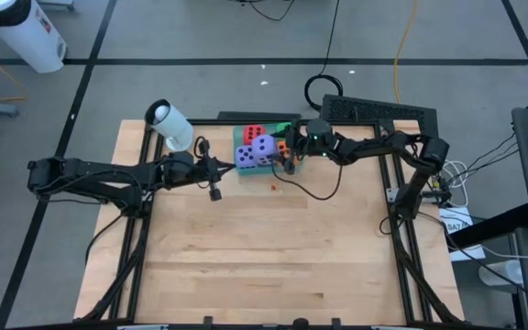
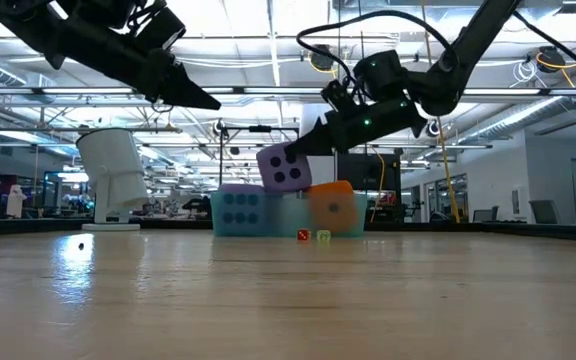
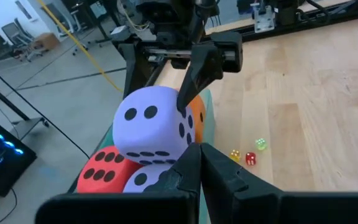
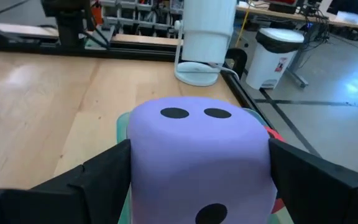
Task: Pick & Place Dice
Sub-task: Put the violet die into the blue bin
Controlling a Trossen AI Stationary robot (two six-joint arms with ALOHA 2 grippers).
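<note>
right tool (image 4: 197,168) is clamped on a purple-blue die (image 1: 262,145), held raised above the teal tray (image 1: 242,171); the red die (image 1: 254,133), the orange die (image 2: 331,208) and the second purple-blue die (image 1: 247,156) sit in that tray at the tabletop's (image 1: 273,247) far edge. left tool (image 1: 216,166), fingers together, hangs just beside the tray. three tiny dice (image 3: 248,154) lie just in front of the tray, the tabletop beyond them is bare wood, and a white cylinder (image 1: 170,125) stands near the tray.
</note>
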